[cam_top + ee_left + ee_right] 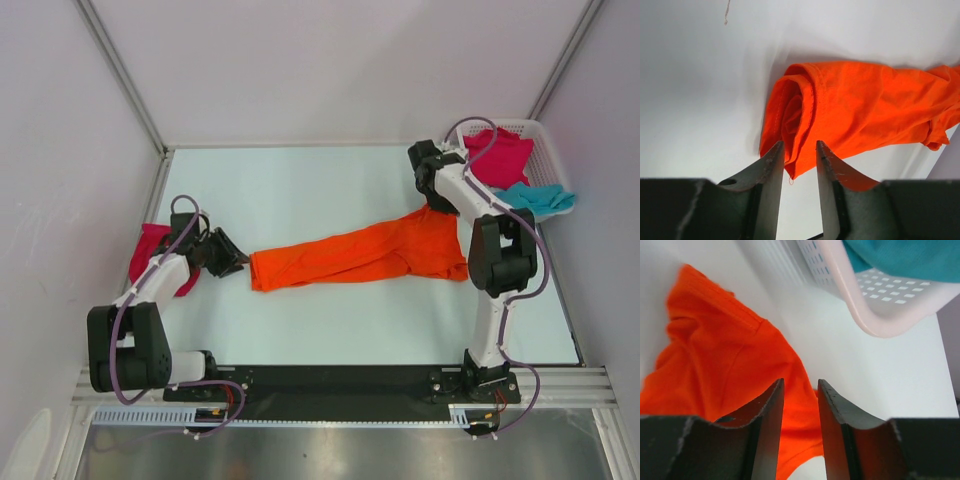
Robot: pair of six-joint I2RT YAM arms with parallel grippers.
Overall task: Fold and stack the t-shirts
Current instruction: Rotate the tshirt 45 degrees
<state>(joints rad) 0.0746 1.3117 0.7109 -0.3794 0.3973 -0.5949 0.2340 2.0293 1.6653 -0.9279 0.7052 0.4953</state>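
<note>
Pale table (320,190), white walls (300,60); orange t-shirt (360,255) stretched across; magenta t-shirt (148,250) at left edge; basket (548,140) far right, teal t-shirt (540,198) over rim; left gripper (799,145), right gripper (800,382) both parted, empty.

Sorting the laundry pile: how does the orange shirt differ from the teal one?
The orange t-shirt lies stretched long across the table; the teal t-shirt is bunched, draped over the rim of the white basket. Orange spans the table's middle; teal sits at its far right corner. Both are plain and unfolded.
</note>
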